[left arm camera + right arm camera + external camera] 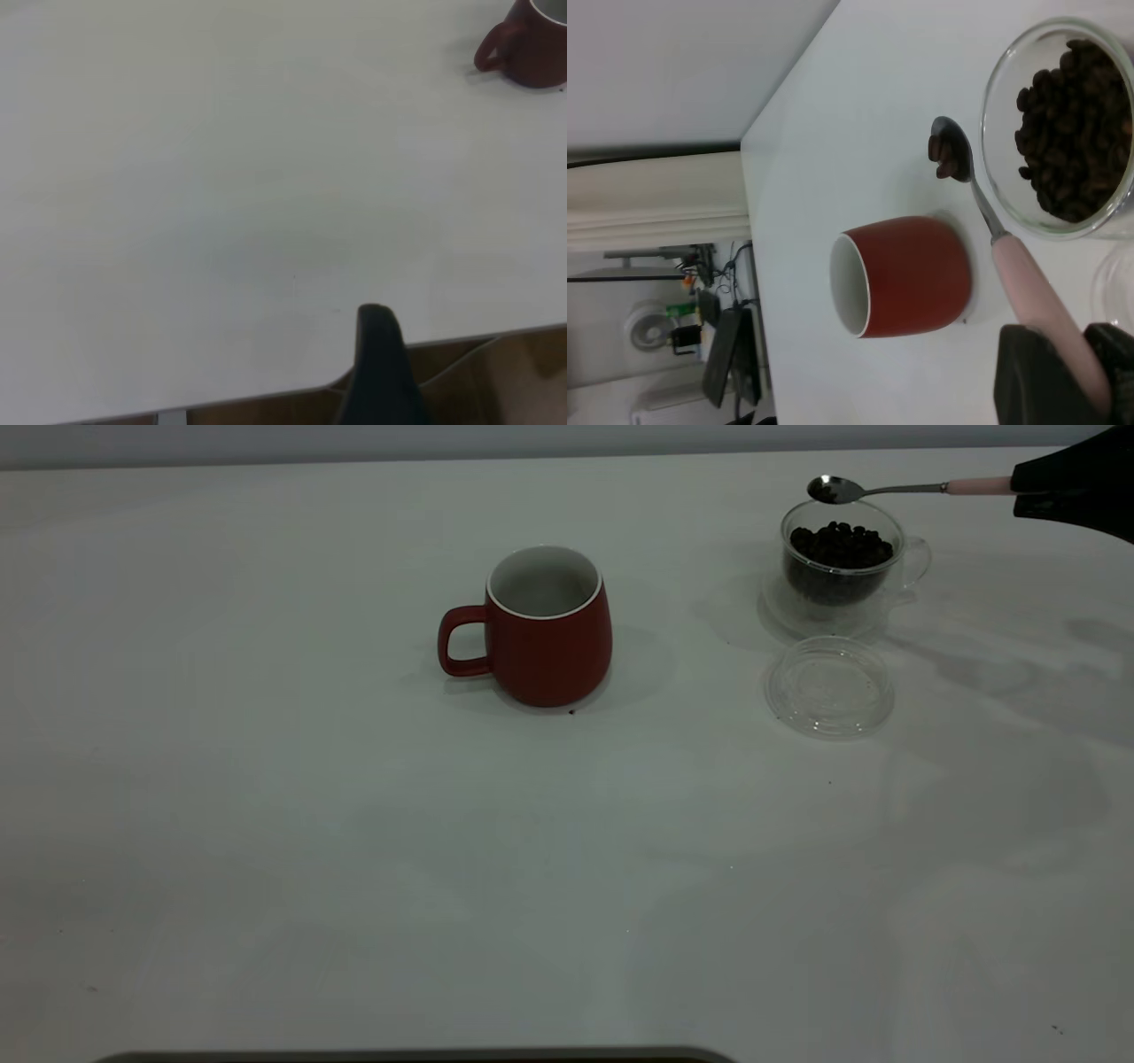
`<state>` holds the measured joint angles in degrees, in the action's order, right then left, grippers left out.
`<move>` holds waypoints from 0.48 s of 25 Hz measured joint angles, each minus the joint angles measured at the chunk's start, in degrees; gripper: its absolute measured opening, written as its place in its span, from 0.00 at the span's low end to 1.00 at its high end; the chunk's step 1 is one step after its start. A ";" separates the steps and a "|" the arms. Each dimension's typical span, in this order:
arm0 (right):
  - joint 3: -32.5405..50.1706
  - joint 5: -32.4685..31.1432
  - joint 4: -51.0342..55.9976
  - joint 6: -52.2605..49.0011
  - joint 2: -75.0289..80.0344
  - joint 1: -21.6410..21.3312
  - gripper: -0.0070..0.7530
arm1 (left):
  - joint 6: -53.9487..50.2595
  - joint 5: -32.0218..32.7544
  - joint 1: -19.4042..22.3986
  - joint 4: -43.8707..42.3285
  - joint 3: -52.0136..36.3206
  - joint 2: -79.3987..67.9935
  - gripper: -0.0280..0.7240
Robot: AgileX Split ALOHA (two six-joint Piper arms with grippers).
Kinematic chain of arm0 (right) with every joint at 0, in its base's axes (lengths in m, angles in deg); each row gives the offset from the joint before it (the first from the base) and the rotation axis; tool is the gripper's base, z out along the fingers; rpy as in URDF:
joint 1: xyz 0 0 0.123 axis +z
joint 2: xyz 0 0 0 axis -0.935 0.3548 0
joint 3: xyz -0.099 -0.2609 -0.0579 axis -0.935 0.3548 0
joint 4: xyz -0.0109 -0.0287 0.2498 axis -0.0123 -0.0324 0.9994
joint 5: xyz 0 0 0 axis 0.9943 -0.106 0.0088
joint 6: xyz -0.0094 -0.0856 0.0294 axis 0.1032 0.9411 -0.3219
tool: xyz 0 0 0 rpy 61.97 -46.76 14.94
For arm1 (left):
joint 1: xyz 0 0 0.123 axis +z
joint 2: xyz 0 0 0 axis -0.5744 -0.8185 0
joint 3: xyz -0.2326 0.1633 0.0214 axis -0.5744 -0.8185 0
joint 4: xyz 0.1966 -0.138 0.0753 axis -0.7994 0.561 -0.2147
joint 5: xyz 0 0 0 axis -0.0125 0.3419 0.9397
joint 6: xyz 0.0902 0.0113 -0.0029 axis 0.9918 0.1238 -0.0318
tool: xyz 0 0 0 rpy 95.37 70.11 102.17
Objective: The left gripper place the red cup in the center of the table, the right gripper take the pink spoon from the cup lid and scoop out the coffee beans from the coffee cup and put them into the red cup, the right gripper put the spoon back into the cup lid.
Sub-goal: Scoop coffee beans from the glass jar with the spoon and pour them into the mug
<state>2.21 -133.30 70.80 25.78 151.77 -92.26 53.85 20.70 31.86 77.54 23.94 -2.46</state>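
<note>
The red cup (549, 633) stands upright near the table's middle, handle to the left; it also shows in the left wrist view (532, 44) and the right wrist view (908, 276). My right gripper (1019, 494) is shut on the pink spoon (974, 486) by its handle and holds it level just above the far rim of the coffee cup (842, 567). The spoon's bowl (950, 155) carries a few coffee beans. The coffee cup holds a heap of coffee beans (840, 545). The cup lid (830, 686) lies bare in front of it. One left finger (381, 372) shows past the table edge.
The white table (266, 824) has a few dark specks, one at the red cup's base (571, 711). A dark edge runs along the near table border (407, 1056). Beyond the far edge the right wrist view shows floor clutter and cables (700, 336).
</note>
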 joint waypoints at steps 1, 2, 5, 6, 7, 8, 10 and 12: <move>0.00 -0.54 0.15 0.06 0.04 0.00 0.16 | 0.00 0.00 0.00 0.00 0.00 0.00 0.82; 0.00 -0.91 0.35 0.12 0.04 0.00 0.16 | 0.00 0.00 0.00 0.00 0.00 0.00 0.82; 0.00 -1.20 0.97 0.12 0.04 0.00 0.16 | 0.00 0.00 0.00 0.00 0.00 0.00 0.82; 0.00 -1.20 1.14 0.12 0.04 0.16 0.16 | 0.00 0.00 0.00 0.00 0.00 0.00 0.82; 0.00 -1.20 1.27 0.12 0.04 0.19 0.16 | 0.00 0.00 0.00 0.00 0.00 0.00 0.82; 0.00 -1.20 1.49 0.12 0.04 0.33 0.16 | 0.00 0.00 0.00 0.00 0.00 0.00 0.82; 0.00 -1.20 2.09 0.12 0.04 1.21 0.16 | 0.00 0.00 0.00 0.00 0.00 0.00 0.82; 0.00 -1.20 3.02 0.12 0.04 2.84 0.16 | 0.00 0.00 0.00 0.00 0.00 0.00 0.82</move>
<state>2.21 -134.50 73.82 25.90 151.82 -89.42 53.85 20.70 31.86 77.54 23.94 -2.46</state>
